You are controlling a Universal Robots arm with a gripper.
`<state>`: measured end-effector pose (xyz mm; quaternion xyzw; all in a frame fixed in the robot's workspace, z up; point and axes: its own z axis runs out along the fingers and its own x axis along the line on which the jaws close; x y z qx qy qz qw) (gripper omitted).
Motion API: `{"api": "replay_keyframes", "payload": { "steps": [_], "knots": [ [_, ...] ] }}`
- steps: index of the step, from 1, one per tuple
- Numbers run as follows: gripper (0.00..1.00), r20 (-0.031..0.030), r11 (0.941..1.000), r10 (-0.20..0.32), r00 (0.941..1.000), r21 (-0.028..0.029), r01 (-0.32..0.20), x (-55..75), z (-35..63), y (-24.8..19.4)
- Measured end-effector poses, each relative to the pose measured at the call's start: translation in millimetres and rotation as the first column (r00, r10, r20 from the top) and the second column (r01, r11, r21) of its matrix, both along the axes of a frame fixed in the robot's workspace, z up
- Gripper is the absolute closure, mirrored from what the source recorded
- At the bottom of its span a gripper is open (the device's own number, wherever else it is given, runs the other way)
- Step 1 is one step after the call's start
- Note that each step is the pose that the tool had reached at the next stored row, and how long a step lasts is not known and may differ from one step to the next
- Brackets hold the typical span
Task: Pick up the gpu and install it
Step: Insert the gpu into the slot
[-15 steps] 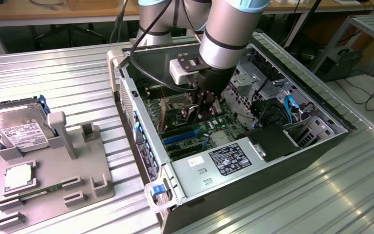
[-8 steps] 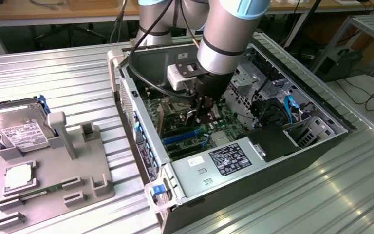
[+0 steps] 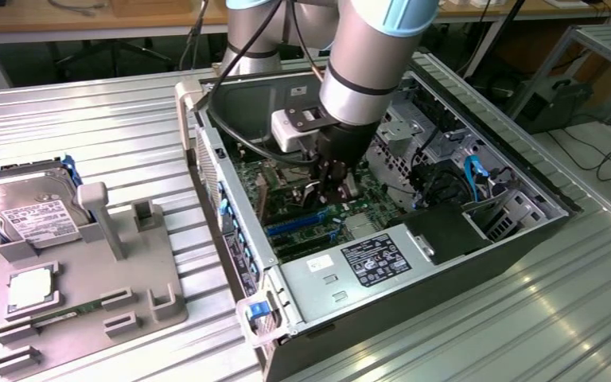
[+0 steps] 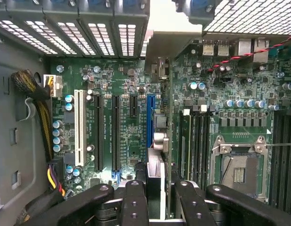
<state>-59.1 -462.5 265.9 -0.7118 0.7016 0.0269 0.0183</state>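
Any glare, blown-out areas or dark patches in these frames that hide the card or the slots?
Wrist view: a washed-out white patch sits above the gpu, held edge-on in the gripper; the expansion slots are evenly lit. Exterior view: the metal table reflects brightly; the case interior stays shadowed.

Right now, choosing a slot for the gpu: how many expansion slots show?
5: a white slot, two long black slots, a short black slot, a blue slot beside the gpu. More may hide behind it.
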Motion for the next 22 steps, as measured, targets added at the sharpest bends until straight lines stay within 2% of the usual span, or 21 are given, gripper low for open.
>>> {"api": "replay_keyframes", "payload": {
  "steps": [8,13,15,16,17,22],
  "knots": [
    [0.72,0.0003,1.0000,0.000,1.0000,-0.0011,0.000,-5.1,-4.3,-0.8],
    [0.72,0.0003,1.0000,0.000,1.0000,-0.0012,0.000,-6.3,-7.4,-3.2],
    [0.72,0.0002,1.0000,0.000,1.0000,-0.0040,0.000,-6.6,-7.6,-3.2],
    [0.72,0.0002,1.0000,0.000,1.0000,-0.0092,0.000,-6.7,-7.9,-3.2],
    [0.72,0.0002,0.9999,0.000,1.0000,-0.0116,0.000,-6.7,-8.1,-3.2],
    [0.72,0.0004,0.9999,0.000,1.0000,-0.0111,0.000,-8.7,-8.4,-3.2]
  ]
}}
